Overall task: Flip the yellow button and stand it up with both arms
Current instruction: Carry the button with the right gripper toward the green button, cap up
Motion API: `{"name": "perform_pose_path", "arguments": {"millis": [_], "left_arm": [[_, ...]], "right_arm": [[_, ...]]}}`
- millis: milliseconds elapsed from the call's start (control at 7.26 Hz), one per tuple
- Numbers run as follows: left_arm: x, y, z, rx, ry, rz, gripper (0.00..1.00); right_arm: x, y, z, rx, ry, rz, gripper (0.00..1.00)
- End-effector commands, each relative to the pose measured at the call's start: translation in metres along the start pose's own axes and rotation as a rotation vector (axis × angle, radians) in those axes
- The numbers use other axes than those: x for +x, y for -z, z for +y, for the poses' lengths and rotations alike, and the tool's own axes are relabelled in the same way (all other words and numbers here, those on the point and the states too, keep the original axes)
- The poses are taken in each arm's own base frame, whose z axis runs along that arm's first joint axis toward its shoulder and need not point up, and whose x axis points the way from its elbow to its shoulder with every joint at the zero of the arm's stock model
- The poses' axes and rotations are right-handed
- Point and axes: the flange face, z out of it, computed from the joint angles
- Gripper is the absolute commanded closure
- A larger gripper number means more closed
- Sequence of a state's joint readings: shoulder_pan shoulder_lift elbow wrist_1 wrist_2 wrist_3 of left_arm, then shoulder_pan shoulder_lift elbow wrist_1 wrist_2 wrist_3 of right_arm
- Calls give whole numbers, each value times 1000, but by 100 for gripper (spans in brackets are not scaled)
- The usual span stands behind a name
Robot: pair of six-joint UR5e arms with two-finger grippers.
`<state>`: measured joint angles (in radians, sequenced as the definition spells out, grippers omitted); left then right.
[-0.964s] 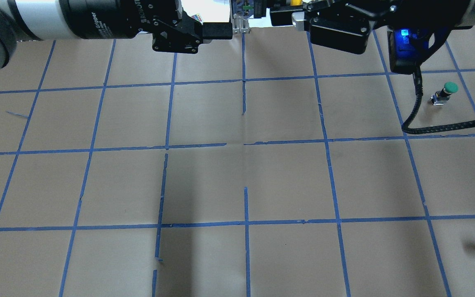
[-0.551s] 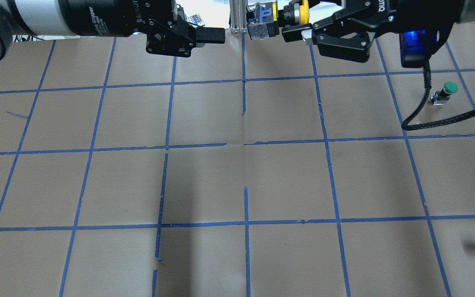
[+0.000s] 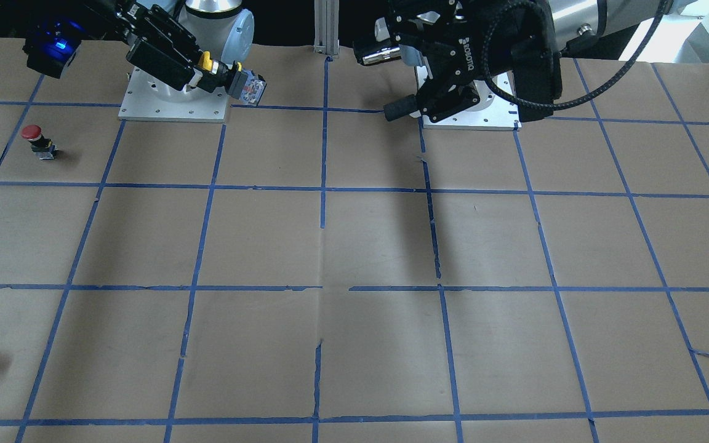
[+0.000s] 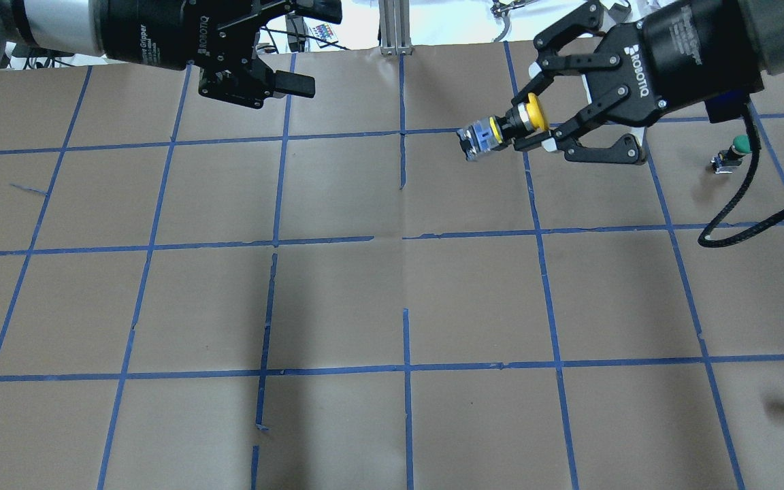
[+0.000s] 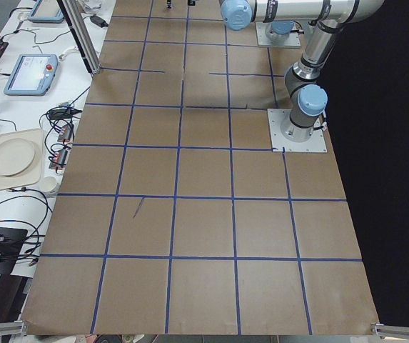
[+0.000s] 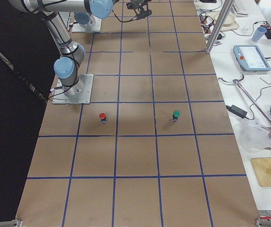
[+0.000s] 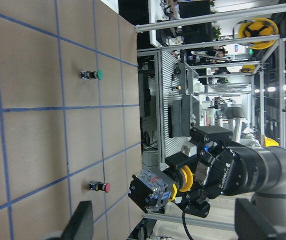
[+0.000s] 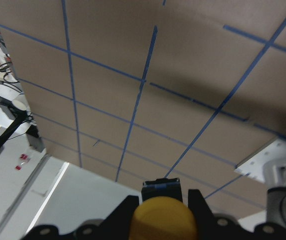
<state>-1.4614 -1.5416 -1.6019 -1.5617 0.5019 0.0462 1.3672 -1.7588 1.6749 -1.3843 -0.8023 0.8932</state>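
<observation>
Right gripper has come down from the far table edge toward the grid, and left gripper has backed off to its own side.

Overhead: right jaws pinch the yellow button at the neck. It is tilted, off the table, body pointing at the left arm. Left jaws are spread wide.

Front: same grip, button up near the right base plate.

Left wrist: button seen body-first, wide apart left fingers at frame bottom.

Right wrist: yellow cap sits tight between both fingers.
</observation>
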Motion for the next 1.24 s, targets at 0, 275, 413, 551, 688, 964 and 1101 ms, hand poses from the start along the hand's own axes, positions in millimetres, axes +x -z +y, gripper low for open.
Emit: {"name": "perform_pose_path", "arguments": {"millis": [0,275,413,551,688,964,1101], "left_arm": [[-14,9,-28,28,-17,-258,0],[-14,15,-32,33,-63,-522,0],[-24,26,-31,40,-65,-736,0],[-30,36,-30,47,-65,-877,0],[-32,32,-27,41,-58,-963,0],[-38,16,-32,7,-77,-1040,0],[-53,6,-46,-18,-69,-1042,0]], "right_arm": [[23,-1,-28,163,374,269,82],[43,17,-66,214,710,481,82],[60,27,-97,163,882,533,82],[76,38,-130,177,1022,613,82],[90,41,-159,175,1208,670,82],[124,60,-210,133,1489,709,82],[139,64,-228,131,1595,727,82]]}}
